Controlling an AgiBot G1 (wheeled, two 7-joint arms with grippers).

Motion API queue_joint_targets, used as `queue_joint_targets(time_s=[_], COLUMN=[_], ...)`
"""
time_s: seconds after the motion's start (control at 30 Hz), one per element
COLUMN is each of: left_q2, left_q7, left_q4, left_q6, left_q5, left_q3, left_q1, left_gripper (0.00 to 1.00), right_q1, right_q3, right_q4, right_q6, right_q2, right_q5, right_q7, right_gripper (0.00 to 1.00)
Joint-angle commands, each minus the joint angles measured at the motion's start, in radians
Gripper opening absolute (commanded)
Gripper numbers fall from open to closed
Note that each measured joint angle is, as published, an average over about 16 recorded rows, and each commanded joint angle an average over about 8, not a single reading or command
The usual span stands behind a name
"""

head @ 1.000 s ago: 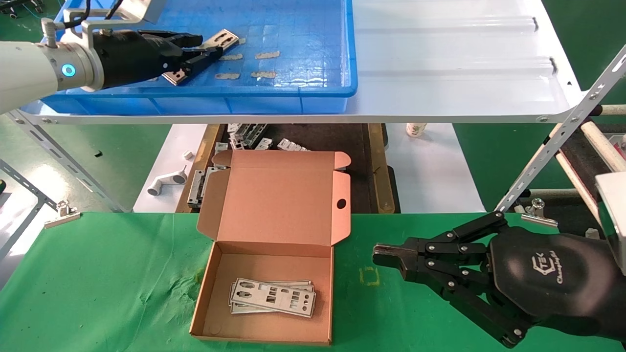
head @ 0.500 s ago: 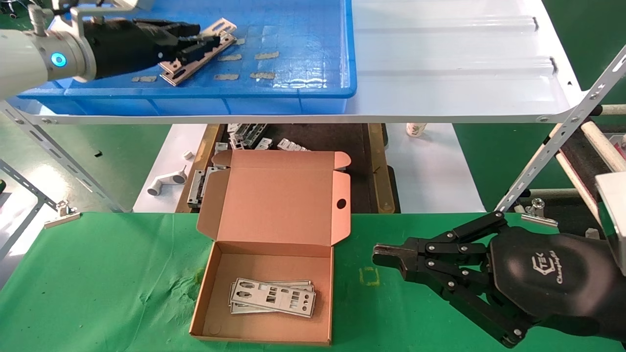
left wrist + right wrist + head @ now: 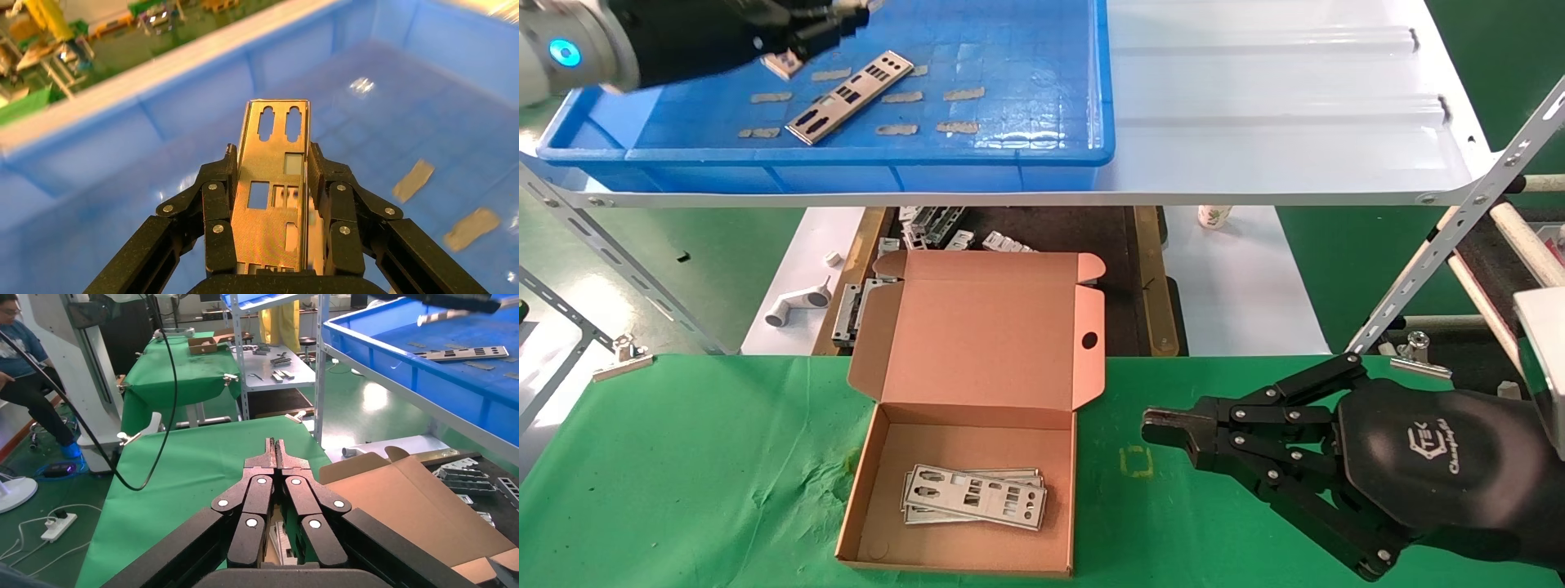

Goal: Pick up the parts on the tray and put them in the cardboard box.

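Observation:
My left gripper (image 3: 825, 20) is at the far left over the blue tray (image 3: 1026, 155), shut on a silver plate (image 3: 782, 64) and holding it above the tray floor. In the left wrist view the plate (image 3: 272, 184) sits gripped by its long edges between the fingers of the gripper (image 3: 272, 153). A second plate (image 3: 850, 96) lies flat in the tray. The open cardboard box (image 3: 964, 343) stands on the green cloth with a few plates (image 3: 973, 496) inside. My right gripper (image 3: 1164, 429) is shut and empty, parked right of the box; its own view shows it too (image 3: 275, 444).
The tray rests on a white ribbed shelf (image 3: 1254, 98) above the table. Below it lie a white pipe fitting (image 3: 797, 306) and metal brackets (image 3: 928, 229). A slanted shelf strut (image 3: 1442, 237) crosses at right. A yellow square mark (image 3: 1138, 461) is on the cloth.
My left gripper has risen and drawn back to the left with one plate, leaving the other plate lying in the tray. The right arm has not moved.

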Motion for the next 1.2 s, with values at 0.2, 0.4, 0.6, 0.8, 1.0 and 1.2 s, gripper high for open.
queue_joint_targets(time_s=[0.2,0.4,0.6,0.8,1.0,1.2], left_q2=[-0.055,-0.124,-0.176,-0.225,-0.286,-0.316], left_q7=[0.043,0.132,0.235,0.27,0.21,0.182], left_q4=[-0.037,-0.094,-0.183,-0.342,-0.552,-0.674], left_q6=[0.177,0.461,0.637,0.65,0.65,0.627], left_q5=[-0.016,-0.012,-0.017,-0.08,-0.207,-0.251], left_q3=[-0.009,0.002,0.029,0.089,0.198,0.33], left_q1=[-0.036,-0.052,-0.033,0.044,0.161,0.244], left_gripper=[0.0,0.0,0.0,0.0,0.0,0.0], right_q1=[0.0,0.0,0.0,0.0,0.0,0.0], right_q3=[0.0,0.0,0.0,0.0,0.0,0.0], right_q4=[0.0,0.0,0.0,0.0,0.0,0.0], right_q6=[0.0,0.0,0.0,0.0,0.0,0.0], right_q2=[0.0,0.0,0.0,0.0,0.0,0.0], right_q5=[0.0,0.0,0.0,0.0,0.0,0.0], right_q7=[0.0,0.0,0.0,0.0,0.0,0.0], right_gripper=[0.0,0.0,0.0,0.0,0.0,0.0])
